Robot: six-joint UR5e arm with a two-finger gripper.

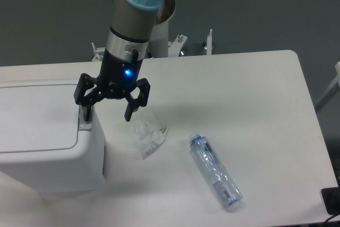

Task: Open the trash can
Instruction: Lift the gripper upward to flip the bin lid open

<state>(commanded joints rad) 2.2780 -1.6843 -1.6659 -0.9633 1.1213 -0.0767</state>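
Fixed camera, looking down on the white table [244,89], and the big white trash can [48,136] fills the nine o'clock side of the picture, its body running off the left edge. The flat lid [37,115] lies down and level on top, so the can is shut. At the lid's three o'clock edge sits the grey push tab [85,122], a narrow strip at the can's right rim.

The gripper [108,112] hangs off the arm [133,9] that drops in from twelve o'clock, a blue light glowing on its wrist. Its two black fingers are spread wide apart, gripping nothing. The left-hand finger [84,106] in the picture points down right over the push tab; whether its tip actually touches the tab cannot be told from this angle. The other finger [134,107] hangs out past the can's right wall, above bare table.

Just past that finger, toward five o'clock from the gripper, lies a crumpled clear plastic wrapper [149,137] flat on the table, near the can's side but apart from it. Further out toward four o'clock lies a clear plastic bottle [215,171] on its side, cap end pointing to eleven o'clock, base to five o'clock, well apart from the can
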